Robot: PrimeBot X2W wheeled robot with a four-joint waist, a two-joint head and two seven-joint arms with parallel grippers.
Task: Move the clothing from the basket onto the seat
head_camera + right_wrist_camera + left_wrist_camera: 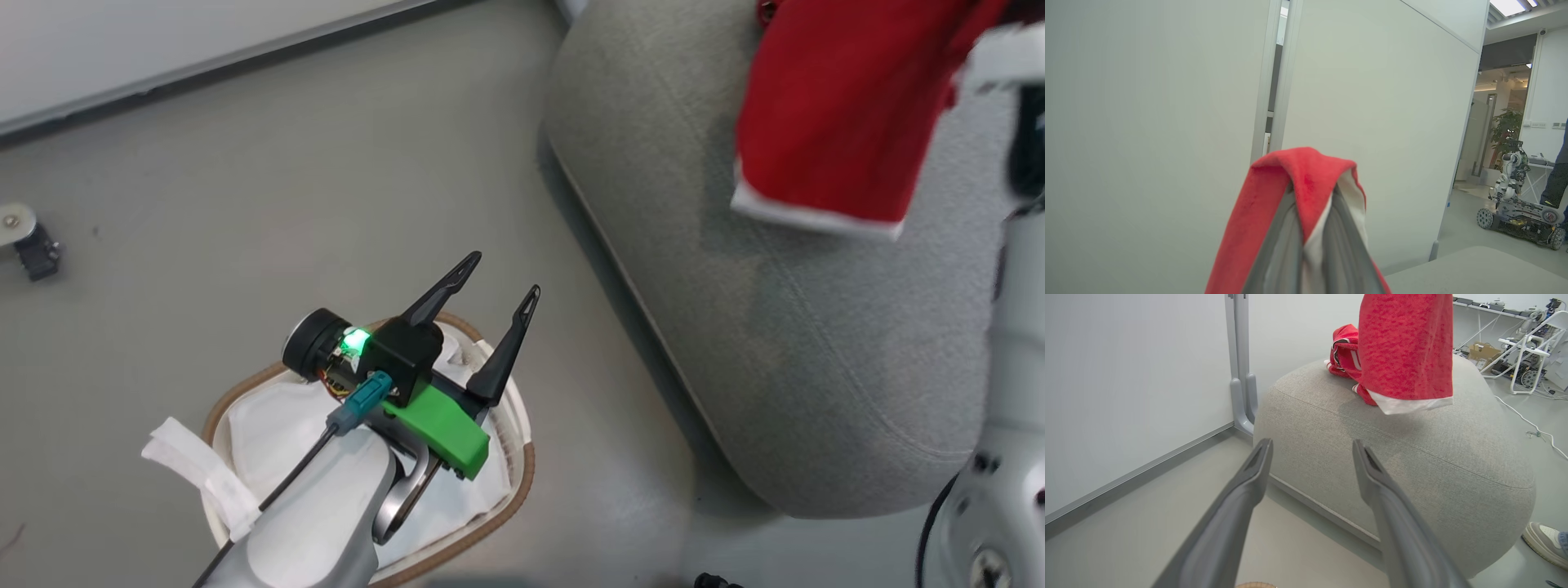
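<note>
Grey floor; basket (pixel 526 469), white liner visible. Right gripper (pixel 1312 228): clamped on red clothing (pixel 833 114), hanging above seat (pixel 816 367). Second red piece (pixel 1343 351): lying on seat. Left gripper (pixel 500 279): wide, empty. Step: placing. Next, likely: lower, release.

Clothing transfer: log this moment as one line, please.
right gripper: shut on red garment, hanging above seat | left gripper: open, over basket | other red garment: lying on seat

Seat (pixel 1412 465): near surface bare, open to approach. Clothing (pixel 1406 351) hangs over its far part; a second red heap (pixel 1343 351) lies behind. Floor (pixel 596 392) between basket (pixel 526 469) and seat open. Wall post (pixel 1241 355) flanks the seat.
</note>
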